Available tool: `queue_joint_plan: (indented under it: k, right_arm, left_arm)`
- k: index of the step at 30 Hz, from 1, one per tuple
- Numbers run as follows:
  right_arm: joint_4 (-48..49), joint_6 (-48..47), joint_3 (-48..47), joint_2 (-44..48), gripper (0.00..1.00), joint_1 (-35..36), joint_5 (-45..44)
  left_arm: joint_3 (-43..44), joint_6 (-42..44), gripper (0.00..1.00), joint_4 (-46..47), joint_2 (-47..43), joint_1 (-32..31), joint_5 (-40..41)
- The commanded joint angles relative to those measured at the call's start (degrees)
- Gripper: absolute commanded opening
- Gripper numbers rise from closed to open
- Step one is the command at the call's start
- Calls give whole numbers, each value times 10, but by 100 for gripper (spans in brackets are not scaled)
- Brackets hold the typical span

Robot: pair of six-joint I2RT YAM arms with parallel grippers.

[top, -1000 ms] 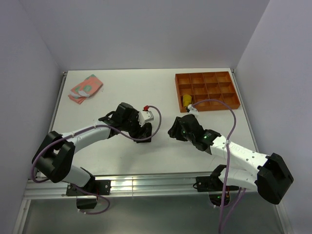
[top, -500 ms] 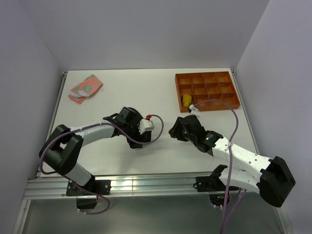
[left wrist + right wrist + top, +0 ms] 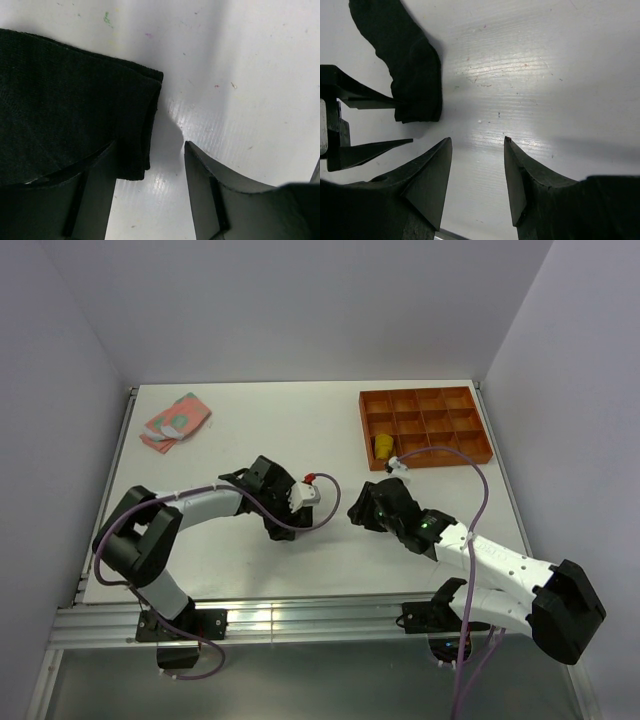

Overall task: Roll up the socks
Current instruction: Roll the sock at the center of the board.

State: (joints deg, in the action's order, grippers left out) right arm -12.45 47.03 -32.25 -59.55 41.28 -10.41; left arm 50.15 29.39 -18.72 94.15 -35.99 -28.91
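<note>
A black sock (image 3: pixel 65 110) lies flat on the white table. My left gripper (image 3: pixel 151 145) is open and low over it, and the sock's folded corner reaches in between the jaws beside the left finger (image 3: pixel 95 190). The right wrist view shows the same sock (image 3: pixel 412 65) with its end at the left gripper's fingers (image 3: pixel 370 97). My right gripper (image 3: pixel 477 140) stands open over bare table just right of it. From above, the left gripper (image 3: pixel 278 530) hides the black sock. A pink sock with green patches (image 3: pixel 175 420) lies far left. A yellow sock (image 3: pixel 383 445) sits in the tray.
The orange tray (image 3: pixel 450 400) with square compartments stands at the back right. My right gripper (image 3: pixel 356 512) sits a short way right of the left one. Purple cables loop over both arms. The table's metal front rail (image 3: pixel 300 620) runs along the near edge.
My left gripper has swung nearer and lower, down onto the black sock's end, and its wrist has turned. The right arm has hardly moved.
</note>
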Motion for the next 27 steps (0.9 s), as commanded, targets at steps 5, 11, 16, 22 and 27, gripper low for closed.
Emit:
queue_joint_plan:
  k: [5, 11, 16, 22, 27]
  right_arm:
    - [19, -5, 2, -1, 53, 7, -24]
    - [13, -10, -5, 0, 53, 12, -27]
    - [9, -10, -6, 6, 52, 14, -28]
    - [5, -7, -2, 15, 52, 17, -30]
    - [6, -7, -1, 16, 52, 17, -30]
  left_arm:
    - [-1, 6, 51, -4, 35, -1, 14]
    - [-1, -6, 57, 11, -5, -1, 35]
    - [8, -12, 60, 11, -24, -1, 40]
    - [7, -15, 61, 27, -34, -1, 46]
    - [14, -13, 63, 31, -27, -1, 56]
